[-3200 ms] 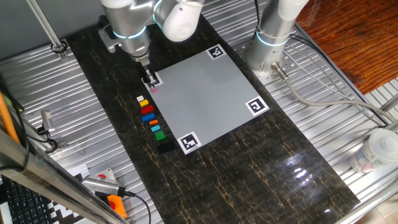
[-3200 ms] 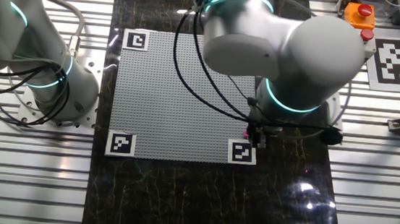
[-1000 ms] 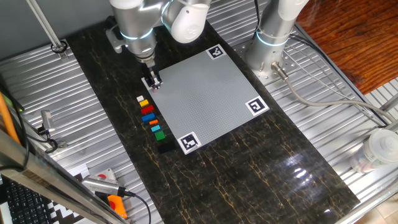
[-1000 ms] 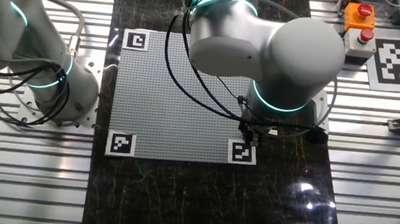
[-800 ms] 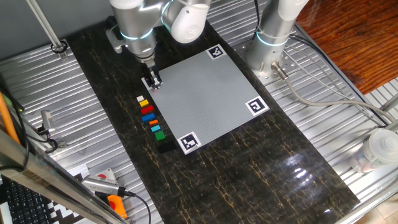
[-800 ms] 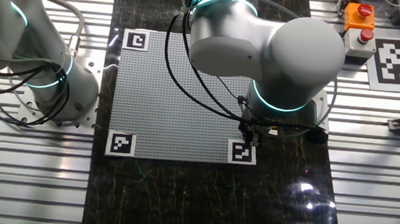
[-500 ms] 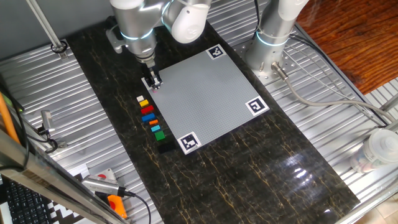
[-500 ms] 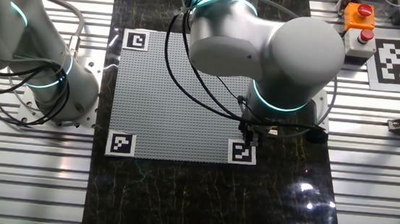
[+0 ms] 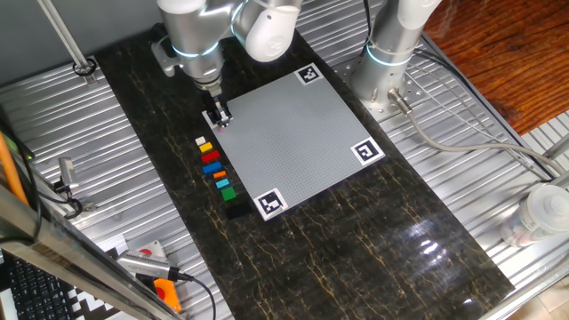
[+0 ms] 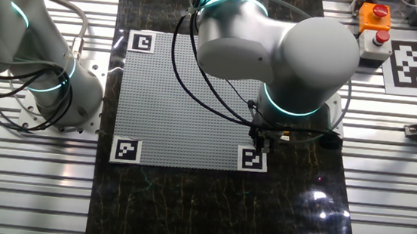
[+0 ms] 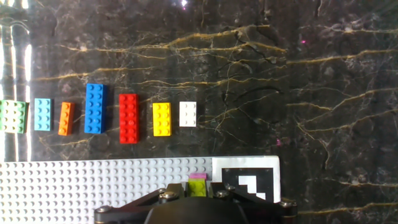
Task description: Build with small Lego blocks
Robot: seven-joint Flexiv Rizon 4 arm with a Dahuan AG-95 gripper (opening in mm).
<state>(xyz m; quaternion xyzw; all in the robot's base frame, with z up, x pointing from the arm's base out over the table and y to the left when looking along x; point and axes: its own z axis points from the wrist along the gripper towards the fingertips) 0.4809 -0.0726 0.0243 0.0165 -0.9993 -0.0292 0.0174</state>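
My gripper [image 11: 198, 193] is shut on a small olive brick [image 11: 198, 189]. A pink brick [image 11: 198, 177] shows just beyond it, touching it, over the grey studded plate [image 11: 93, 183] beside a corner tag [image 11: 249, 177]. In one fixed view the gripper [image 9: 219, 122] is low at the plate's corner [image 9: 284, 133]. In the other fixed view it [image 10: 261, 147] is at the tag [image 10: 253, 159]. A row of loose bricks lies on the dark table: white [image 11: 188, 114], yellow [image 11: 162, 119], red [image 11: 128, 117], blue [image 11: 95, 109], orange [image 11: 66, 118], light blue [image 11: 43, 114], green [image 11: 13, 116].
The brick row [image 9: 215, 169] lies along the plate's left edge, ending in a black brick [image 9: 234, 210]. A second robot base [image 9: 387, 62] stands behind the plate. Ribbed metal surfaces flank the dark marble strip. An emergency-stop box [image 10: 374, 18] sits at the far right.
Since 3.2 s ago the gripper has shifted slightly at the plate's corner by the tag. Over the last second nothing has visibly moved.
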